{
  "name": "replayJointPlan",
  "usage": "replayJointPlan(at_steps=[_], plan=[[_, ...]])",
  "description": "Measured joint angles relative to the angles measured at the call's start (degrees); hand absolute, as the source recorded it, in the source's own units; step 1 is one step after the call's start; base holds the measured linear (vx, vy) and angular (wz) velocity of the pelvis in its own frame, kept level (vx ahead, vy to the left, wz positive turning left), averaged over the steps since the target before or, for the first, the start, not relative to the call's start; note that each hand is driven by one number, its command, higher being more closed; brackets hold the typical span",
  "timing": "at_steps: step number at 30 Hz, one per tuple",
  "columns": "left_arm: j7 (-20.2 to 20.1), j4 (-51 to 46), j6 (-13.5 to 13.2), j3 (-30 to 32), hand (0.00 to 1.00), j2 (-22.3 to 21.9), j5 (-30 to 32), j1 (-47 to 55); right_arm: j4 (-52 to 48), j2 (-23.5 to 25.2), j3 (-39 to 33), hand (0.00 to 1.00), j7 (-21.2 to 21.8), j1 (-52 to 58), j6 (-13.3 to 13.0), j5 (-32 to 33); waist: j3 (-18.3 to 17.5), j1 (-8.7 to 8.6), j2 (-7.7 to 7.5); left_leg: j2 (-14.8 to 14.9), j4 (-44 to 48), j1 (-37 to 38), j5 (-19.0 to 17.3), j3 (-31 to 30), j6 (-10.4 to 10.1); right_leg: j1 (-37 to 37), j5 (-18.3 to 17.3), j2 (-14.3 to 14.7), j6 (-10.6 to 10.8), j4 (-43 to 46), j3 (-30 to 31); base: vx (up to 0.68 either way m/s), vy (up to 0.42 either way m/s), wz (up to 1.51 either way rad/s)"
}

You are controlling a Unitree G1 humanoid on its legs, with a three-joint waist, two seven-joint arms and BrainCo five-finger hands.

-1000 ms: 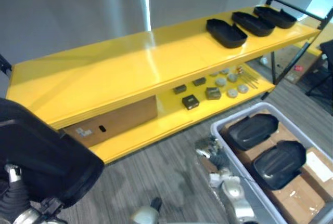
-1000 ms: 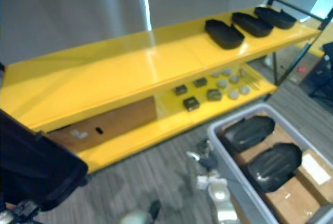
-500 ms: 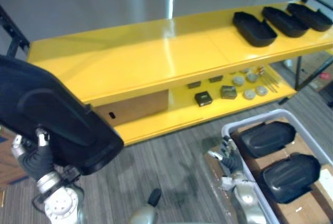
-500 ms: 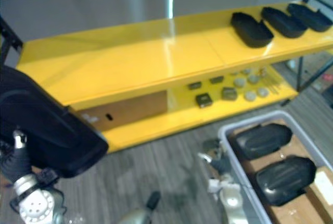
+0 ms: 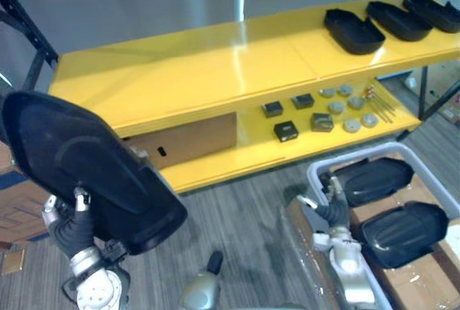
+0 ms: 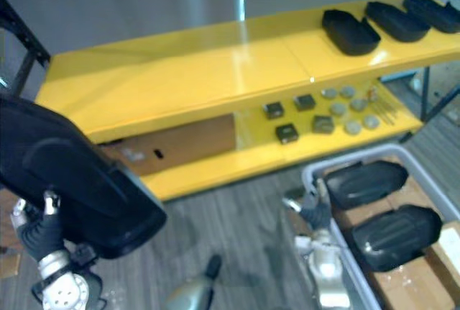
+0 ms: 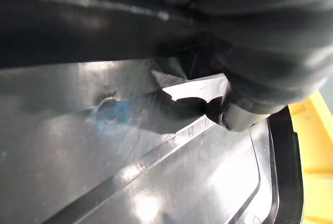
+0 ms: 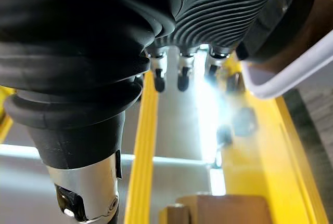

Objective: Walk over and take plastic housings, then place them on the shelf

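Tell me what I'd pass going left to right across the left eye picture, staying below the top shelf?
Big black housing up close → cardboard box under the shelf → small dark blocks on the lower shelf → grey bin with two more housings inside.

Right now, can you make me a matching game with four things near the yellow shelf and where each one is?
Things:
1. row of three housings
2. small parts
3. cardboard box
4. pair of housings

Places:
A. inside the grey bin
B. lower shelf, left part
C. top shelf, right end
D. lower shelf, right part

Pairs: 1-C, 2-D, 3-B, 4-A
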Motion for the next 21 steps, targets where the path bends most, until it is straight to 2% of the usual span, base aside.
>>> replayJointPlan(at_steps=[1,3,5,6,7,8,9,10,11,12,13,15,16,17,18,19,20,21], plan=[[-0.1,0.0,0.0,0.0,1.0,0.0,0.1,0.0,0.0,0.2,0.0,0.0,0.4,0.4,0.0,0.0,-0.1,-0.04,-0.25,-0.5,0.8,0.1,-0.3,0.4,0.1,0.7,-0.5,-0.5,0.2,0.1,-0.2,-0.04,0.068,0.15],[-0.3,-1.0,0.0,0.6,1.0,0.0,0.4,0.3,0.3,0.8,0.0,0.0,0.4,0.9,0.0,0.0,-1.0,0.25,-1.76,-1.8,1.9,-0.3,-1.2,0.7,0.6,1.0,-1.6,-1.9,1.0,0.1,-0.4,-0.01,0.08,0.13],[-1.1,-2.7,-0.2,2.2,1.0,0.0,0.4,0.0,0.3,1.1,-0.5,0.0,0.2,0.5,0.0,0.1,-1.6,0.42,-2.53,-2.9,6.4,-2.7,-3.5,2.0,2.3,0.9,-2.5,-3.0,0.6,0.0,-0.2,0.08,0.119,0.09],[-2.0,-3.7,-0.4,3.3,1.0,0.3,0.4,-0.1,0.5,1.5,-0.8,0.0,-0.1,0.7,0.0,0.1,-2.2,0.67,-3.08,-4.0,9.9,-3.7,-6.3,3.6,3.4,1.6,-2.8,-3.7,0.1,-0.5,0.0,0.13,0.151,0.06],[-2.5,-4.0,-0.9,4.1,1.0,0.4,0.4,-0.2,0.6,1.9,-1.1,0.0,-0.7,1.3,0.0,0.1,-3.2,0.55,-3.24,-4.9,11.2,-3.6,-8.6,4.2,3.2,2.5,-3.1,-4.2,-2.2,0.6,0.4,0.22,0.145,0.11],[-2.6,-3.7,-1.3,4.2,1.0,0.2,0.4,-0.8,0.6,1.9,-1.3,0.0,-1.0,1.1,0.0,0.1,-3.4,0.22,-3.34,-5.3,11.6,-3.8,-9.3,3.7,3.4,0.6,-1.8,-4.7,-3.0,6.1,2.0,0.21,0.135,0.27],[-2.8,-3.2,-1.2,3.9,1.0,0.4,0.4,-2.0,0.9,1.7,-1.6,0.0,-1.3,0.9,0.0,0.1,-3.8,0.18,-2.82,-5.5,12.2,-3.7,-9.7,3.0,4.1,-5.5,2.8,-5.9,-2.8,17.0,5.5,0.25,0.174,0.31],[-3.2,-3.4,-1.3,3.9,1.0,1.5,0.5,-3.0,1.0,2.4,-2.4,0.0,-1.3,0.7,0.0,0.1,-3.7,0.0,-3.23,-5.5,11.0,-2.3,-10.1,2.4,4.6,-9.8,7.7,-6.0,-3.1,24.6,9.1,0.21,0.168,0.26],[-3.2,-3.4,-1.3,3.9,1.0,2.3,0.5,-3.2,1.2,2.8,-2.8,0.0,-1.2,0.4,0.0,0.1,-3.5,-0.03,-3.54,-5.5,10.0,-1.2,-10.1,2.2,4.7,-11.0,10.4,-6.0,-3.3,27.6,10.4,0.26,0.098,0.13],[-2.9,-3.4,-1.3,3.9,1.0,3.6,0.5,-3.5,1.9,3.5,-3.4,0.0,-1.2,-0.2,0.0,0.1,-3.4,-0.6,-3.55,-5.4,8.4,0.8,-9.9,1.4,6.0,-13.6,11.3,-6.1,-4.0,32.8,11.5,0.29,0.035,0.18],[-2.6,-3.4,-1.3,3.8,1.0,4.1,0.5,-4.1,2.2,3.4,-3.9,0.0,-1.2,-0.8,0.0,0.1,-3.3,-1.54,-3.31,-4.9,7.9,2.5,-10.3,0.2,6.5,-15.4,8.3,-5.4,-4.1,35.5,11.2,0.28,0.029,0.21],[-2.4,-3.4,-1.2,3.1,1.0,5.0,0.4,-5.9,1.9,3.4,-4.9,0.0,-0.9,-0.8,-0.1,0.1,-3.2,-1.78,-3.07,-3.8,6.7,5.3,-10.6,-0.8,6.1,-17.5,5.1,-3.5,-4.4,33.3,11.0,0.29,-0.001,0.24],[-2.2,-3.4,-1.1,2.0,1.0,5.1,0.4,-7.3,0.3,3.4,-5.8,0.0,-0.9,-0.3,-0.1,0.1,-3.2,-2.21,-2.51,-2.9,6.9,6.1,-11.3,-1.7,5.5,-18.3,4.0,-1.7,-4.4,27.3,11.1,0.25,-0.021,0.33],[-2.1,-3.4,-1.1,1.5,1.0,5.0,0.4,-7.9,-1.1,3.4,-6.2,0.0,-0.9,0.1,-0.1,0.1,-3.2,-2.51,-2.22,-2.5,7.0,6.3,-11.8,-2.4,5.3,-18.4,3.9,-0.9,-4.3,23.6,11.3,0.26,-0.077,0.55],[-2.1,-3.5,-1.1,0.5,1.0,4.8,0.4,-8.8,-4.3,3.4,-6.8,0.0,-0.8,1.1,-0.2,0.2,-3.4,-3.18,-1.91,-2.0,7.8,6.2,-13.0,-4.1,4.7,-18.8,4.1,0.9,-4.0,16.2,13.0,0.21,-0.113,0.67],[-2.1,-3.6,-1.0,-0.6,1.0,4.7,0.4,-9.2,-7.4,3.3,-7.4,0.0,-0.8,2.1,-0.7,0.4,-3.4,-3.8,-1.89,-1.9,9.2,6.2,-14.6,-5.9,4.1,-19.0,4.9,1.9,-3.0,11.0,14.9,0.29,-0.197,0.86],[-2.3,-3.7,-1.0,-1.3,1.0,4.5,0.5,-8.9,-10.1,3.1,-7.6,0.0,-0.7,3.2,-1.1,1.4,-3.6,-4.37,-2.16,-1.9,10.5,6.1,-16.2,-7.2,3.4,-18.8,5.9,2.1,-2.0,8.2,16.0,0.22,-0.195,0.7],[-2.5,-3.8,-1.0,-1.7,1.0,4.4,0.5,-8.6,-11.2,3.0,-7.6,0.0,-0.7,3.6,-1.2,1.7,-4.0,-4.37,-2.44,-1.9,11.1,6.2,-17.1,-7.6,3.1,-18.7,6.6,2.0,-1.9,7.1,16.0,0.17,-0.193,0.47]])
